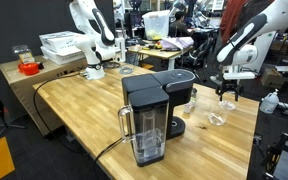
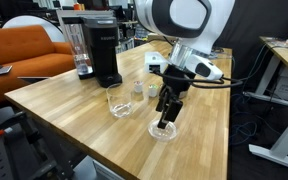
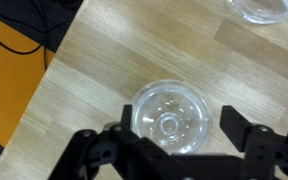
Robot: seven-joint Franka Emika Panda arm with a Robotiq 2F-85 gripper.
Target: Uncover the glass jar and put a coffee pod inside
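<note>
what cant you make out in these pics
- Wrist view: a glass rim is cut off by the top edge, so which item it belongs to cannot be told.
- Exterior view: the small items beside the glass jar are too small to identify as pods.
- Exterior view: the gripper covers part of the glass lid, so contact cannot be judged there.
</note>
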